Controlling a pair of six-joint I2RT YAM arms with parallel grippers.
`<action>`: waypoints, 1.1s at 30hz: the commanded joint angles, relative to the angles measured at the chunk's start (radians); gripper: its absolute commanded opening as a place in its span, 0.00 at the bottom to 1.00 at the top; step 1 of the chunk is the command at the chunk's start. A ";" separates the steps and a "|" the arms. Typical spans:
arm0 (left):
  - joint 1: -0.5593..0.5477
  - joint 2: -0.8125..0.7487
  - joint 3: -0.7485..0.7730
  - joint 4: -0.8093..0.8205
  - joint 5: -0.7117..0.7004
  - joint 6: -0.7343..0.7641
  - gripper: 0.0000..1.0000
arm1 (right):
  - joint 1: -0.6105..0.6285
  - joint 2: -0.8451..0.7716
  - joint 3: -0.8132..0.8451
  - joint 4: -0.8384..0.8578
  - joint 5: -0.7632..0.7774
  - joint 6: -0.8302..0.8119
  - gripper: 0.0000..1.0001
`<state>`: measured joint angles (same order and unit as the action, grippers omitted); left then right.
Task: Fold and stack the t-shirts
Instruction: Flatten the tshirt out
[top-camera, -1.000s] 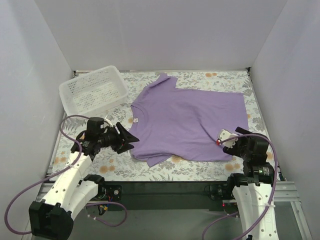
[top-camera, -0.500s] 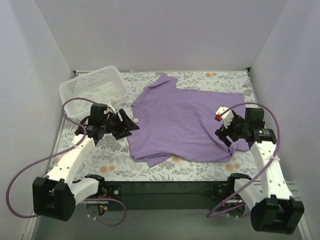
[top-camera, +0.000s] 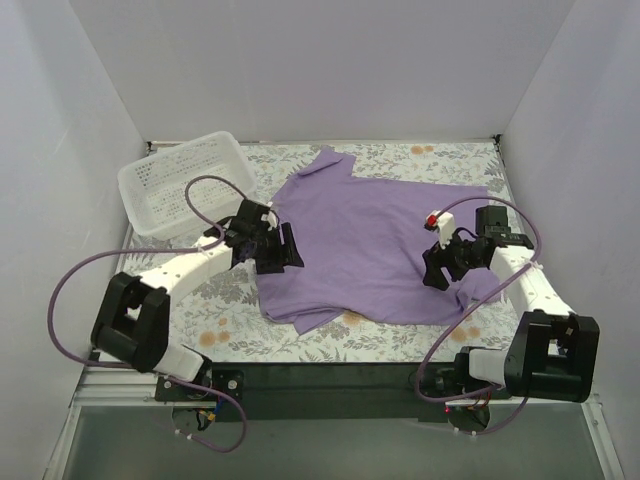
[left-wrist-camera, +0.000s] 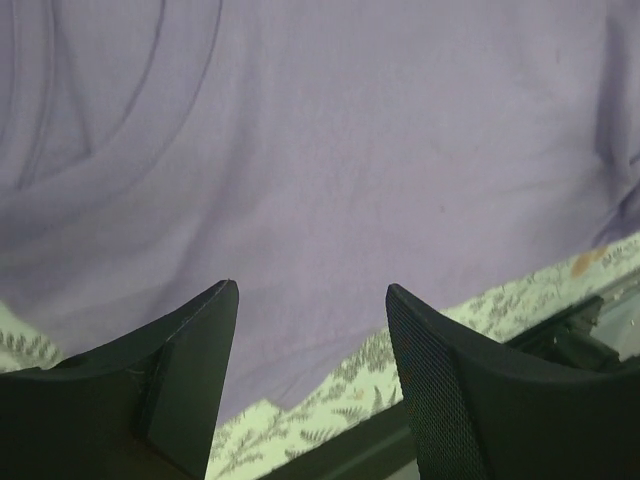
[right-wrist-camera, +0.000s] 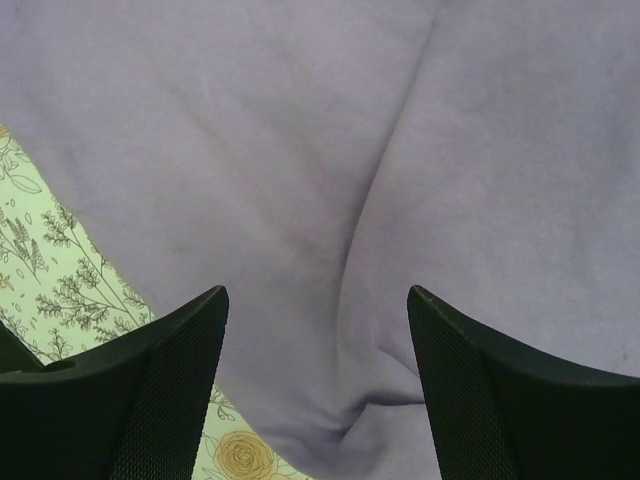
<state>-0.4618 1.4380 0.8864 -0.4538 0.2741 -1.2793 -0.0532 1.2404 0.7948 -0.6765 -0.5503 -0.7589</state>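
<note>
The left gripper (top-camera: 283, 250) hangs spread with nothing between its fingers (left-wrist-camera: 190, 330), low over the collar end of the t-shirt (top-camera: 370, 235). The right gripper (top-camera: 437, 270) is open wider and also empty, over a rumpled fold near the shirt's right near corner (a crease runs between its fingers in the right wrist view). A white basket (top-camera: 190, 143) sits far left, just beyond the left arm and close to the shirt's far sleeve. Purple cables (top-camera: 75, 290) loop beside both arms. Walls close the left, far and right sides. Bare floral table (top-camera: 200, 320) shows near left and along the near edge. The shirt lies spread from the centre to the right, under both grippers.
</note>
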 joint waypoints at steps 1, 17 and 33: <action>-0.018 0.114 0.127 0.058 -0.069 0.026 0.59 | -0.025 0.024 0.040 0.083 -0.008 0.079 0.78; -0.179 0.398 0.231 -0.170 -0.214 -0.054 0.49 | -0.151 -0.010 -0.043 0.190 -0.076 0.136 0.77; -0.291 -0.237 -0.039 -0.292 -0.176 -0.310 0.56 | -0.241 -0.033 -0.031 0.187 -0.040 0.076 0.77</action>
<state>-0.7547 1.2762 0.7063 -0.7094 0.1551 -1.5856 -0.2745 1.2293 0.7551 -0.5125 -0.5789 -0.6601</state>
